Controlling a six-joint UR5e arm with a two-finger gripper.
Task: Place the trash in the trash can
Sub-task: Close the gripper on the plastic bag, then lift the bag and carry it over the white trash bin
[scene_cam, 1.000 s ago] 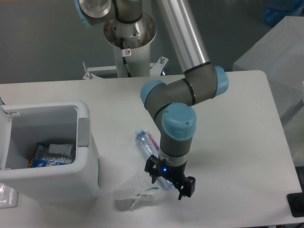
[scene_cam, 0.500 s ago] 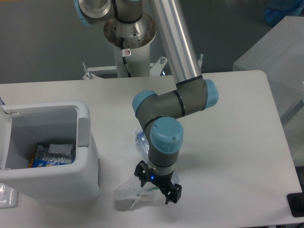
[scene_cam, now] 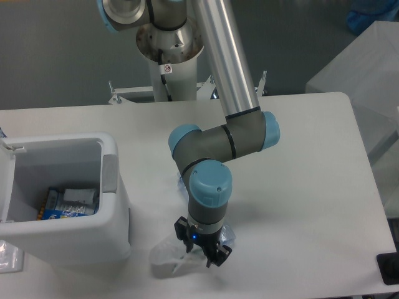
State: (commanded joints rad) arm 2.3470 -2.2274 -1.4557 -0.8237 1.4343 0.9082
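Observation:
The crumpled clear-white plastic wrapper (scene_cam: pixel 163 258) lies on the table near the front edge, just right of the trash can. My gripper (scene_cam: pixel 198 250) points down over the wrapper's right end, its jaws apart and low at the wrapper. The crushed clear bottle is almost wholly hidden behind my wrist; only clear bits show at the wrist's left and right. The white trash can (scene_cam: pixel 116 187) stands at the left with its lid swung open.
Inside the trash can lies a blue and yellow packet (scene_cam: pixel 68 202). The arm's base column (scene_cam: pixel 169 59) stands at the back of the table. A black object (scene_cam: pixel 389 268) sits at the front right corner.
The arm has swung left and towards the front. The gripper has moved from over the bottle to the wrapper's right end and come lower. The bottle is now covered by the wrist.

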